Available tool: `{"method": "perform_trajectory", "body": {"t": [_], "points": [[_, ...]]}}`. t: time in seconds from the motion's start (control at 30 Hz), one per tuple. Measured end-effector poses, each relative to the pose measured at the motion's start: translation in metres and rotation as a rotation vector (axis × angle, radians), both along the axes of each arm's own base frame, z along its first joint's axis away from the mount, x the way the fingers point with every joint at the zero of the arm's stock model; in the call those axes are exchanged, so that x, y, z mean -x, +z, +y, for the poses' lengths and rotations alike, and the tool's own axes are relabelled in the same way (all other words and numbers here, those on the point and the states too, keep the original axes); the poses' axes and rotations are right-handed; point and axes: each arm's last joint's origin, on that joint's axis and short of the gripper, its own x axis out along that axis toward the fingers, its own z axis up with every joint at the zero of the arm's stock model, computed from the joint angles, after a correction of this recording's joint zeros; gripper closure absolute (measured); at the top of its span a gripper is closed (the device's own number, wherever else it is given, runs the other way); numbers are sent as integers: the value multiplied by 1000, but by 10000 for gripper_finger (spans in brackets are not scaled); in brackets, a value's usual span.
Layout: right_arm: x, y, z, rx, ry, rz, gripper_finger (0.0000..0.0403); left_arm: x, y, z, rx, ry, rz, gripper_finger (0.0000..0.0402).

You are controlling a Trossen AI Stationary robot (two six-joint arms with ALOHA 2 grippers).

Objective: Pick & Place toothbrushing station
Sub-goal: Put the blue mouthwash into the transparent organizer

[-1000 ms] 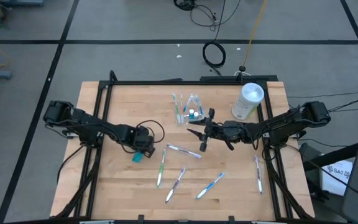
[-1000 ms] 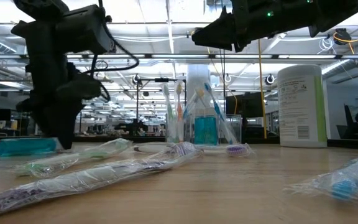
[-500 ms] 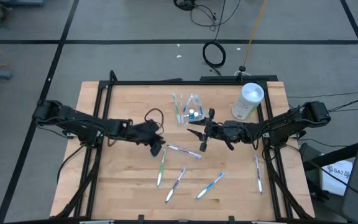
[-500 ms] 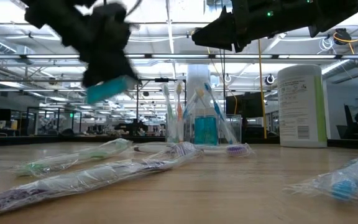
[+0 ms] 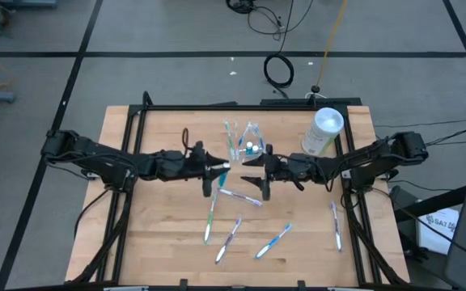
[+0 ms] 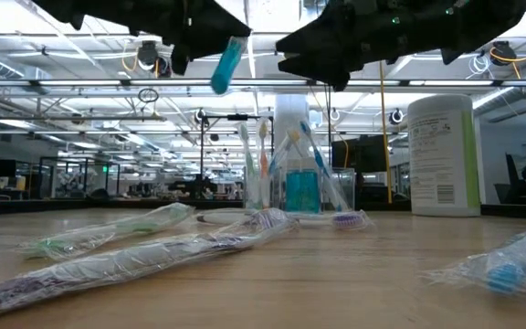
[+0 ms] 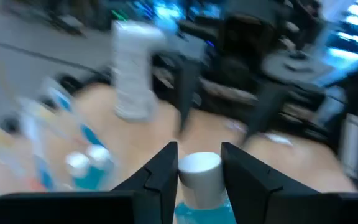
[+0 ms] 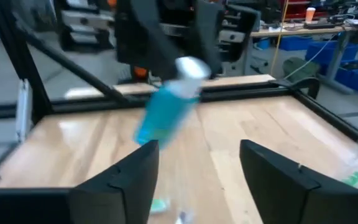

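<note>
My left gripper (image 5: 219,167) is above the table's middle, shut on a small teal tube (image 6: 226,64) with a white cap (image 7: 199,164). My right gripper (image 5: 254,175) is open and empty, close to the tube on its right, facing it (image 8: 165,107). The clear cup (image 5: 250,145) stands on its base just beyond both grippers and holds toothbrushes and teal tubes. Several wrapped toothbrushes (image 5: 237,196) lie flat on the table nearer the front edge. My left gripper pinches the teal tube between its two fingers (image 7: 161,176), on the sides of the white cap (image 7: 199,180). The cap is between the fingertips. The tube is lifted clear of the table and slants, its teal body (image 6: 221,78) hanging down below the gripper.
A tall white cylindrical container (image 5: 324,131) stands at the table's far right, beside the cup. Wrapped toothbrushes lie at the front middle (image 5: 230,240) and front right (image 5: 336,225). A dark frame (image 5: 241,106) runs round the table's edges.
My left gripper has risen from the table with the teal tube and gone toward the right and far edges, up to the cup and my right gripper. The tube, which lay on the wood at the left, is now lifted clear and tilted. My right gripper has stayed nearly in place.
</note>
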Motion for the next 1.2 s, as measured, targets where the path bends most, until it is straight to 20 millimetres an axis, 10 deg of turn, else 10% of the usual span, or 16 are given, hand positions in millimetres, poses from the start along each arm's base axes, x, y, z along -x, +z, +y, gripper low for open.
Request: {"method": "perform_trajectory", "body": {"t": [0.33,1.2], "points": [[-14,-12,-4,11,-137,-86,162,2,4,8,-55,271,-33,287],[-42,-9,-5,-96,-68,-190,165,-13,-6,-4,-144,242,-78,287]]}}
